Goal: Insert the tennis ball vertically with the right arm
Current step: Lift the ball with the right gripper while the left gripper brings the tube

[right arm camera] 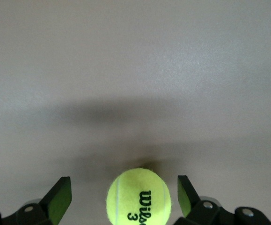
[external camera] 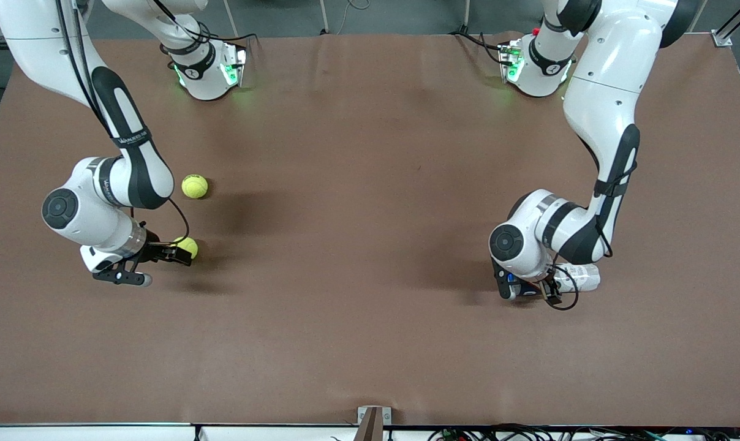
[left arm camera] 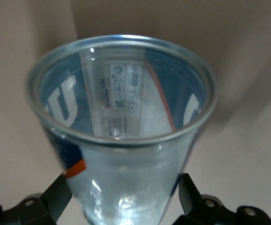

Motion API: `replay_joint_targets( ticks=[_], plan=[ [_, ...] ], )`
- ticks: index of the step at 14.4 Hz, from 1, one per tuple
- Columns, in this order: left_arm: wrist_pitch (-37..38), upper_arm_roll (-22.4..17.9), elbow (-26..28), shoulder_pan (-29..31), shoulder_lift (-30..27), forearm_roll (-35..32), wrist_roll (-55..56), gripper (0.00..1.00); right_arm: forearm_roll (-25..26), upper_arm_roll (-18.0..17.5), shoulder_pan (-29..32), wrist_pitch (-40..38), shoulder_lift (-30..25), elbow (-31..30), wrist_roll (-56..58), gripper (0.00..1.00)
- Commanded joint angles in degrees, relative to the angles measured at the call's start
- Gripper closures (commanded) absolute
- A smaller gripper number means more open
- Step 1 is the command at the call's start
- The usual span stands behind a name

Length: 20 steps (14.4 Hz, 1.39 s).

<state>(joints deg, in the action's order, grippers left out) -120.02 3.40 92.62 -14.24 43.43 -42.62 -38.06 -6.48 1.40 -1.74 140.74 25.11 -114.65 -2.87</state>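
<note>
right pincer (right arm camera: 121,197) spread wide around a tennis ball (right arm camera: 138,196) on the tabletop (external camera: 370,343), not yet gripped; left pincer (left arm camera: 126,201) is open around a clear ball tube (left arm camera: 121,122); insertion remains.

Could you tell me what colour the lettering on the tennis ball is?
Black, on the tennis ball; clearest in the right wrist view.

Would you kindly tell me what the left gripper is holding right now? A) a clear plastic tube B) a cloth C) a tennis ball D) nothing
D: the left gripper has its fingers open around the clear plastic tube, while both tennis balls lie by the right arm.
</note>
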Motion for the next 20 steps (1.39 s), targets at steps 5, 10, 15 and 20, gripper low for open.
replay_joint_targets(
  ticks=[5,10,15,20],
  plan=[
    [-5.6,0.2,2.7,1.8,-0.5,-0.9,-0.6,0.13,1.5,0.7,-1.4,6.4,-0.6,-6.1,-0.9,0.00],
    [-7.3,0.2,3.1,2.2,-0.5,-1.0,-0.7,0.30,1.6,1.2,-2.8,7.8,-0.6,-7.5,-1.1,0.00],
    [-7.5,0.3,2.3,1.7,-1.1,-0.4,-1.2,0.44,4.7,4.0,-4.8,9.5,-0.4,-8.2,-1.1,0.00],
    [-7.4,4.2,-1.2,2.1,-5.4,3.8,-3.9,0.42,4.8,4.0,-5.0,11.9,-0.1,-9.9,-1.1,0.00]
  ],
)
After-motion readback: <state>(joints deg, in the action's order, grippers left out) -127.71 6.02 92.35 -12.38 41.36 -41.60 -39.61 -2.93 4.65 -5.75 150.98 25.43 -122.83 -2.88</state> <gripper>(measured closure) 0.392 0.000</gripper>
